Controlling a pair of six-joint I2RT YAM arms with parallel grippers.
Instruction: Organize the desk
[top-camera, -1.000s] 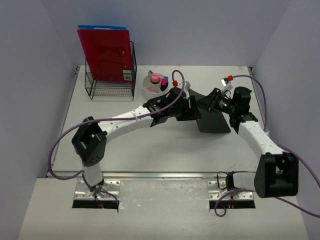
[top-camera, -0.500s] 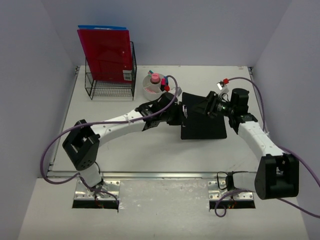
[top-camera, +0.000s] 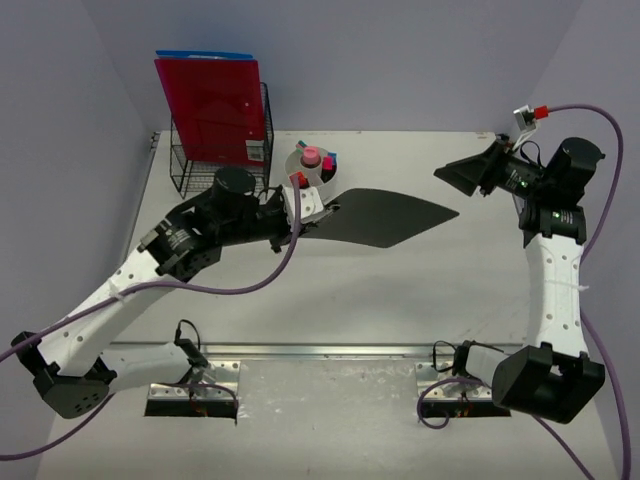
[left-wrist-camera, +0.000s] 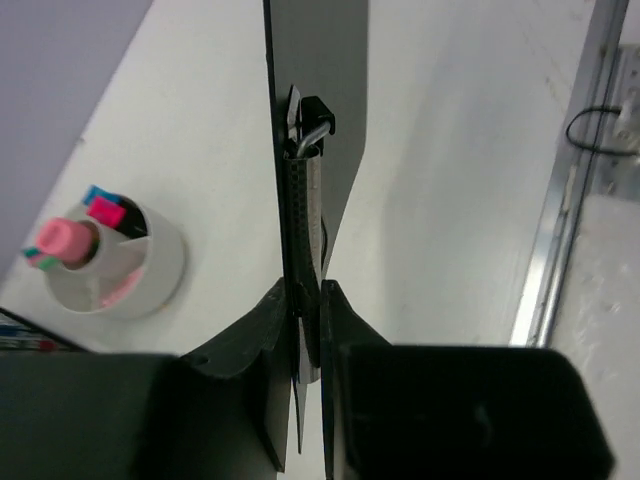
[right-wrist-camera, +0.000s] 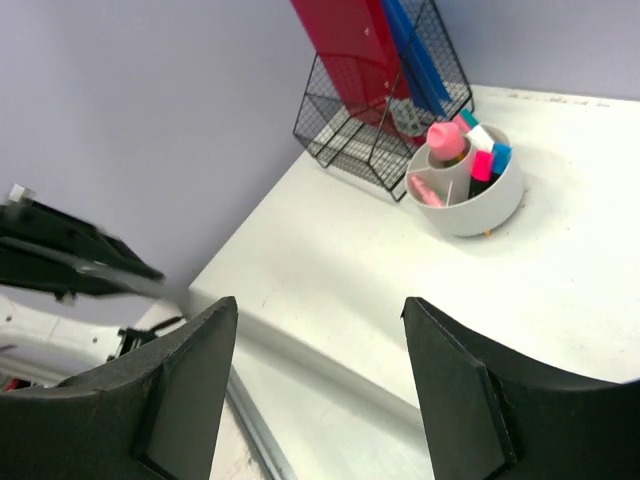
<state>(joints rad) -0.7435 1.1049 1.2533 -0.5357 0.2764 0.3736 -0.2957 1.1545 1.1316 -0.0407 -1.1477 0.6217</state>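
So the left gripper is pinched down tight on one edge of a thin black flat clipboard, gripping it right by its silver metal clip. From above, the board sticks out to the right over the middle of the large off-white rectangular desk. Can't tell if its far end touches the surface. The desk fills the space between the pale lavender walls, with a silver metal rail along its front edge. The right gripper is up over the back right corner with its jaws spread wide and nothing between them. At the back left there's a black wire file rack with a red plastic folder and a blue one standing in it. Just to its right is a round white pen cup with pink and blue markers in it, close to the left gripper.
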